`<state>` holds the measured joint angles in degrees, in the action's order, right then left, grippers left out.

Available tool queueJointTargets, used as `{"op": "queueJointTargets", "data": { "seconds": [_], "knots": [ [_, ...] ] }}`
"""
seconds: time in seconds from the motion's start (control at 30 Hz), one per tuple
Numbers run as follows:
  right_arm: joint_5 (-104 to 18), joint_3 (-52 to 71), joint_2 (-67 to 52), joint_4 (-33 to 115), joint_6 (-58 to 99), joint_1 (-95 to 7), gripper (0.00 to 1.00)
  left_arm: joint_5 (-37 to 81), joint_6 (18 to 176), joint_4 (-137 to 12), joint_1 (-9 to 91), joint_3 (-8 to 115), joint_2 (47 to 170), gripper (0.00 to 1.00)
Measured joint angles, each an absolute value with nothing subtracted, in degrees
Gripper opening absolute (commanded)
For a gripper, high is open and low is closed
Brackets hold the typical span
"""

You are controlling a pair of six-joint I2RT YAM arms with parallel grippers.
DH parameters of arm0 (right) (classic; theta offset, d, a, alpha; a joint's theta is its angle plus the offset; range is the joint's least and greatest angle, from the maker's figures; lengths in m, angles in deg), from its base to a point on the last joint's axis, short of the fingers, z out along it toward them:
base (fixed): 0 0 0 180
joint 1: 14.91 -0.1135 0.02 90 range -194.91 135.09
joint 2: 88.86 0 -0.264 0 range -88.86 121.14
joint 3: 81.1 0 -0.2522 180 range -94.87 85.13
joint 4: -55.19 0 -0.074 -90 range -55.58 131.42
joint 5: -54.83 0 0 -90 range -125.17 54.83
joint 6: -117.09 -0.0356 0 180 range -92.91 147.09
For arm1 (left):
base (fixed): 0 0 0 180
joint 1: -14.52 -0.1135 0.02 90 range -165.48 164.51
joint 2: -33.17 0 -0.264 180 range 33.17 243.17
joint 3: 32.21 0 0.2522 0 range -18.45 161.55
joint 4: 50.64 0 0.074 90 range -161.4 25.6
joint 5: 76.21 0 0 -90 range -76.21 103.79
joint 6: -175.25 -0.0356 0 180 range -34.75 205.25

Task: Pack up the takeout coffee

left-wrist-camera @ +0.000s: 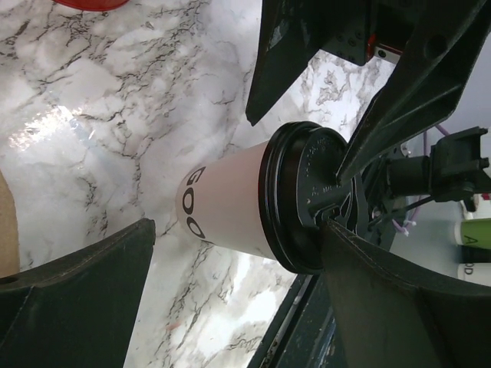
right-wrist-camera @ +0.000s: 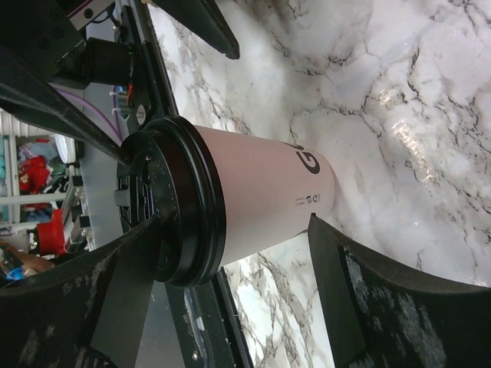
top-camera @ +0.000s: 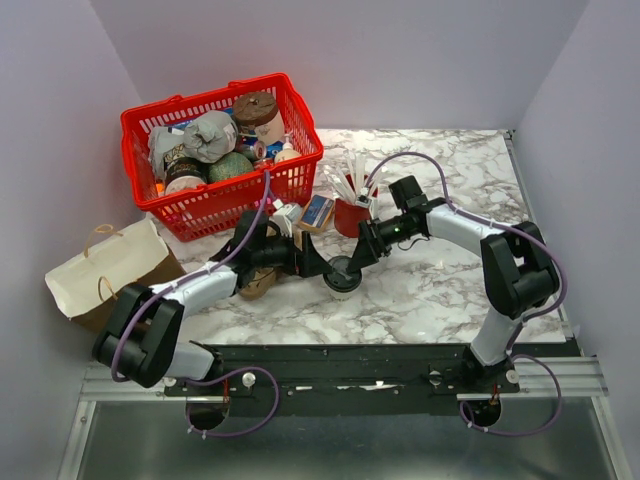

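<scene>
The takeout coffee (top-camera: 342, 277), a cream-white paper cup with a black lid, stands upright on the marble table near the front middle. My left gripper (top-camera: 318, 262) is just to its left and my right gripper (top-camera: 360, 252) is just to its right and behind it. In the left wrist view the cup (left-wrist-camera: 230, 203) sits at the tips of my wide-open left gripper (left-wrist-camera: 236, 230). In the right wrist view the cup (right-wrist-camera: 253, 195) lies between the tips of my open right gripper (right-wrist-camera: 232, 222). One finger crosses the lid and the other is by the base. Neither gripper is closed on it.
A red basket (top-camera: 300, 185) full of groceries stands at the back left. A red cup with white cutlery (top-camera: 350, 212) is just behind the coffee, with a small blue box (top-camera: 318, 210) beside it. A brown and white paper bag (top-camera: 110, 265) lies at the left edge.
</scene>
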<state>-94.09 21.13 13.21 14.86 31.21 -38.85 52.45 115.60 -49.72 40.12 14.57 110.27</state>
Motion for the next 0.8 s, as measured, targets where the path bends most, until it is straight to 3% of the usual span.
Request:
{"op": "queueJointTargets", "data": {
  "seconds": [0.8],
  "knots": [
    [-101.32, 23.77, 16.22, 29.50, 24.45, -38.85, 0.80, 59.92, 124.10, -43.78, 36.65, 19.49, 123.12, 0.84]
  ]
}}
